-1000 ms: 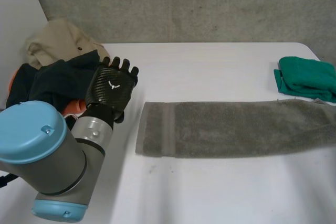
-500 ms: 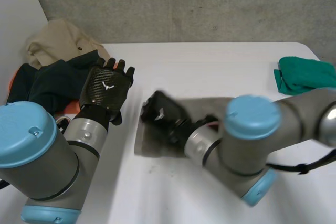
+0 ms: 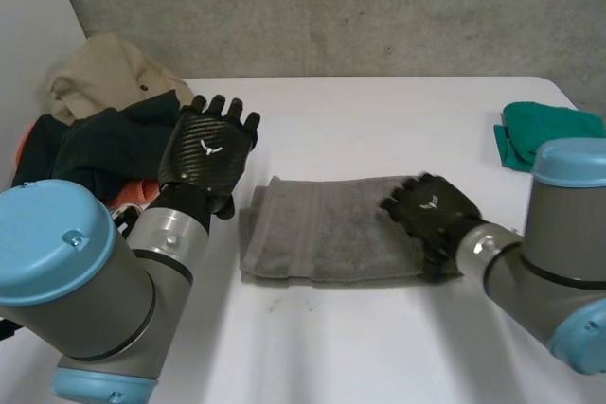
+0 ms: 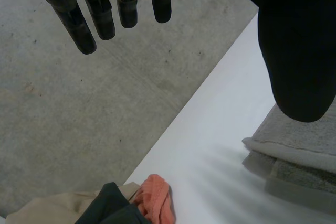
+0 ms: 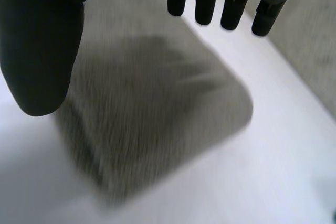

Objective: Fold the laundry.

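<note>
A grey towel (image 3: 327,229) lies folded over on itself in the middle of the white table (image 3: 379,120), its layered edges toward my left arm. My right hand (image 3: 428,213) hovers over the towel's right end with its fingers (image 5: 231,3) straight and nothing in them; the towel (image 5: 152,114) lies under its palm in the right wrist view. My left hand (image 3: 206,150) is raised open just left of the towel, fingers (image 4: 100,14) spread and holding nothing. The towel's stacked corner (image 4: 294,156) lies below its thumb.
A heap of laundry sits at the table's left edge: a tan garment (image 3: 104,78), a dark one (image 3: 95,149) and an orange cloth (image 4: 155,200). A folded green cloth (image 3: 544,134) lies at the far right edge.
The towel was stretched out long a second ago. My right arm swept its right end across to the left and let go; the towel now lies folded in half.
</note>
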Motion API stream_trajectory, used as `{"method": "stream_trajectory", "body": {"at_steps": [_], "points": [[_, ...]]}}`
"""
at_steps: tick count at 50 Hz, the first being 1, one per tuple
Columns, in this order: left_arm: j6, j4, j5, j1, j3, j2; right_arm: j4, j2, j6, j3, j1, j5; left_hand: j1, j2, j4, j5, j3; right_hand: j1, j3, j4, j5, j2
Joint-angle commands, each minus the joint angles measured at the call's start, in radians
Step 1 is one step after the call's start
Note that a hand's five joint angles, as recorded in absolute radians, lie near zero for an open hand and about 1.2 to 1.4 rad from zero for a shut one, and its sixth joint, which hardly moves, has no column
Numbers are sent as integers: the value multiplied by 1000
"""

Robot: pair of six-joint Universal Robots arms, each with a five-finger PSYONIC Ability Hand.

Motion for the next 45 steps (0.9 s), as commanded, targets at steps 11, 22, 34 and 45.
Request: {"method": "stream_trajectory", "body": {"at_steps": [11, 22, 34, 45], "points": [[2, -5, -3, -22, -12, 12, -208, 4, -182, -8, -23, 135, -21, -31, -30, -51, -37, 1095, 1105, 1106, 1098, 1096], [-1, -8, -11, -14, -21, 50, -293, 64, -228, -61, 342, -80, -21, -31, -30, -51, -37, 1095, 1105, 1106, 1098, 1096], [-52, -11, -14, -6, -4, 49, -328, 34, -127, 1, 320, -168, -11, -21, -21, -41, -28, -127, -117, -116, -123, -125], [-216, -26, -8, -100, 171, -58, -189, -153, 493, -19, 40, -103, 21, 11, 12, -9, 5, -127, -117, -116, -123, -125]]}}
